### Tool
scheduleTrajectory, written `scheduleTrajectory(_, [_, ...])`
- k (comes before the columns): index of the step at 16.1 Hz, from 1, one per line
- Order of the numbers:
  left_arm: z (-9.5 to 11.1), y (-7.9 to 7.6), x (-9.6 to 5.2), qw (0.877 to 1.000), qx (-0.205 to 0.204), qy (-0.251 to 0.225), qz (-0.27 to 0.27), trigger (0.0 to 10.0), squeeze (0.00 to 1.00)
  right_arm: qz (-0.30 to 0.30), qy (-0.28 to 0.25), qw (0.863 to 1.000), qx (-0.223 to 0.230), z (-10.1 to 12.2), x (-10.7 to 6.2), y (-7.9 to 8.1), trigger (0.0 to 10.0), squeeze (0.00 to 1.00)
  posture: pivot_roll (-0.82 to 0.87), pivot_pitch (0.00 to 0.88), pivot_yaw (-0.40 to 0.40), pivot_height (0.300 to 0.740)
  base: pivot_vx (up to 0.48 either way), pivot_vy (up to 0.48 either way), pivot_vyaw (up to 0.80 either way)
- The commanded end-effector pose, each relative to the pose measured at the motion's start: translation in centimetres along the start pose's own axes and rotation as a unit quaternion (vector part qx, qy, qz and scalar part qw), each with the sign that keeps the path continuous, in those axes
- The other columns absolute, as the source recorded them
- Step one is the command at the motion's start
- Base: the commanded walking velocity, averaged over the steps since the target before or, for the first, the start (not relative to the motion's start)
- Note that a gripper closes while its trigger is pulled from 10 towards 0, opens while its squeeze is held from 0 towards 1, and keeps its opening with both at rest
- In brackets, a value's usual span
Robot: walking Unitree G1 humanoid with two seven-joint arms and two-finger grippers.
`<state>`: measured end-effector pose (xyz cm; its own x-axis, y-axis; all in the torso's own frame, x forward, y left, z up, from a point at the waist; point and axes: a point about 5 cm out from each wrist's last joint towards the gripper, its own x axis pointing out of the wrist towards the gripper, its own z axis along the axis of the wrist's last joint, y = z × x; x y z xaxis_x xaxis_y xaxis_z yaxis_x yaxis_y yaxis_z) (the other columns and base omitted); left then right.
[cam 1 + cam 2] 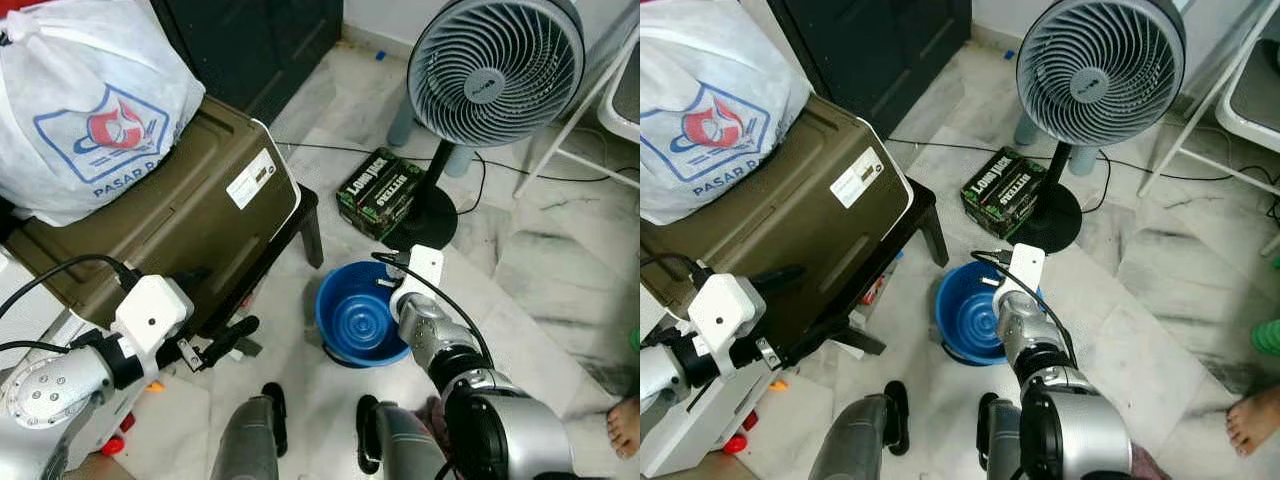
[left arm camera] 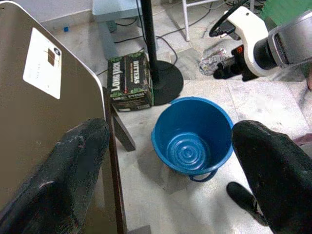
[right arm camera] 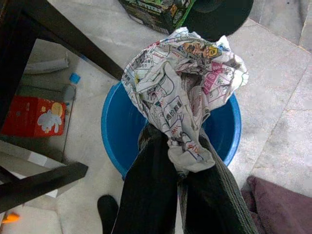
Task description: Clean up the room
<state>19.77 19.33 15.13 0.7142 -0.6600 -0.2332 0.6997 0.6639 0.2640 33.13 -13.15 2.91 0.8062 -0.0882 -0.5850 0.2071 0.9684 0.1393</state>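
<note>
A blue bucket [image 1: 358, 318] stands empty on the marble floor in front of my legs. My right gripper [image 3: 176, 146] hangs above the bucket's right rim, shut on a crumpled printed newspaper [image 3: 180, 83]. In the left wrist view the same paper wad [image 2: 213, 58] sticks out beyond the bucket's far side. My left gripper [image 1: 230, 340] is open and holds nothing, hovering high beside the black stool, left of the bucket. Its two black fingers [image 2: 73, 170] frame the bucket [image 2: 192, 134] in the left wrist view.
An olive crate [image 1: 190, 200] with a white plastic bag [image 1: 80, 100] rests on a black stool at left. A standing fan [image 1: 495, 65] and a green box [image 1: 378, 192] are behind the bucket. A person's bare foot [image 1: 625, 425] is at right. Black slippers [image 1: 272, 405] lie near my legs.
</note>
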Motion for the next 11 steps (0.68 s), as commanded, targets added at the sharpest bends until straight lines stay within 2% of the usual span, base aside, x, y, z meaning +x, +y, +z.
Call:
scheduleTrajectory(1, [-0.1,-0.1,-0.4,1.000,0.000,0.008,-0.003,10.0,0.00,-0.003,0.009,1.000,0.000,-0.5,0.0,-0.1,10.0,0.77,0.24,0.331,0.082,0.740,0.000,0.000,0.00])
scheduleTrajectory(2, [-0.2,0.0,-0.5,1.000,-0.003,0.010,0.000,10.0,0.00,-0.004,0.004,1.000,0.004,-0.3,0.1,-0.4,10.0,1.00,0.24,0.330,0.082,0.740,0.000,0.000,0.00])
scheduleTrajectory(7, [-0.1,-0.1,-0.2,1.000,-0.002,0.003,0.004,10.0,0.00,0.007,-0.014,1.000,0.014,0.3,0.1,-0.1,10.0,1.00,0.24,0.325,0.081,0.740,0.000,0.000,0.00])
scheduleTrajectory(11, [-0.1,0.1,-0.1,1.000,0.002,0.002,0.011,10.0,0.00,0.031,-0.046,0.998,0.021,1.4,0.0,0.9,10.0,1.00,0.24,0.322,0.079,0.740,0.000,0.000,0.00])
